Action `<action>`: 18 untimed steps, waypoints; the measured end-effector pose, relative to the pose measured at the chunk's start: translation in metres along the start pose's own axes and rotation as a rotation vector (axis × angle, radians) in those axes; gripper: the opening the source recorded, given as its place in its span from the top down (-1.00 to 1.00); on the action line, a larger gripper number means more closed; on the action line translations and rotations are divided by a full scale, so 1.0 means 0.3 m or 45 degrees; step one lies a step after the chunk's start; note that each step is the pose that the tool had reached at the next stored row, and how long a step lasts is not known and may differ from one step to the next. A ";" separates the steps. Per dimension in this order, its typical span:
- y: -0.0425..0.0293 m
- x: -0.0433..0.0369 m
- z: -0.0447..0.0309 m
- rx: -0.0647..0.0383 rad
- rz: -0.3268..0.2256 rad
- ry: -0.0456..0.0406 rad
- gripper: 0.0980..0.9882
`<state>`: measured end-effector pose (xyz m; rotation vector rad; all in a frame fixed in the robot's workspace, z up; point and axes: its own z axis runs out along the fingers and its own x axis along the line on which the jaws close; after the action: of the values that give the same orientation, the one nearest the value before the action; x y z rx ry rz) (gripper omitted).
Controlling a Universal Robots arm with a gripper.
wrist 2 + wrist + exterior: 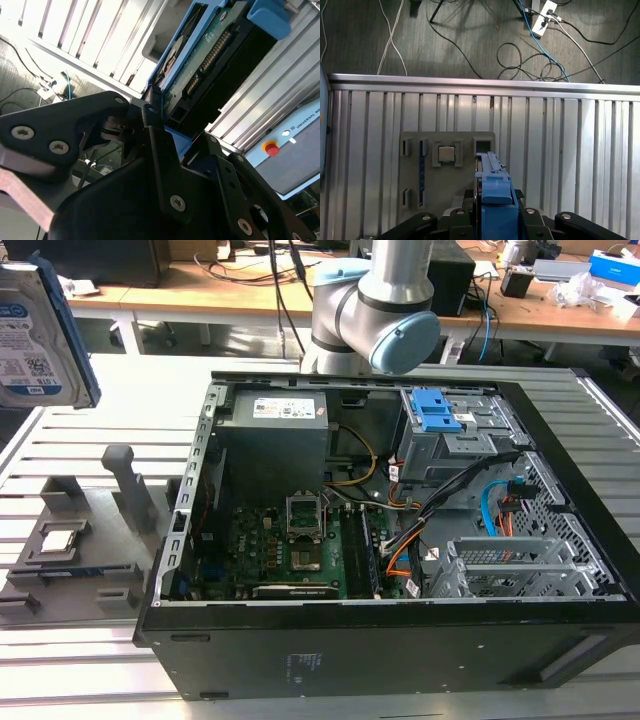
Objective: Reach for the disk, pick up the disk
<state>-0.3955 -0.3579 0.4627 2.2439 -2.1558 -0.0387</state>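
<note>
The disk (35, 335), silver with a white-and-blue label and a blue carrier frame, hangs high in the air at the exterior view's upper left, well above the table. In the first wrist view the disk (492, 192) stands edge-on, blue frame uppermost, clamped between the black fingers of my gripper (492, 217). The second wrist view shows the disk's green circuit board (207, 67) and blue frame, with my gripper (167, 122) shut against both of its sides.
Below the disk lies a grey fixture tray (95, 580) (412, 175) holding a small square silver chip (60, 539) (445, 153) on the slatted metal table (80, 435). An open black computer case (400, 640) sits at the exterior view's middle and right. Cables lie on the floor (530, 55).
</note>
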 end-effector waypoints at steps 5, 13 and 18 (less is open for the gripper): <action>0.002 0.000 -0.039 0.000 0.000 0.000 0.39; 0.004 0.000 -0.099 0.000 0.000 0.000 0.39; 0.005 0.000 -0.131 0.000 0.000 0.000 0.39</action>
<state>-0.3955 -0.3578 0.5019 2.2438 -2.1558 -0.0386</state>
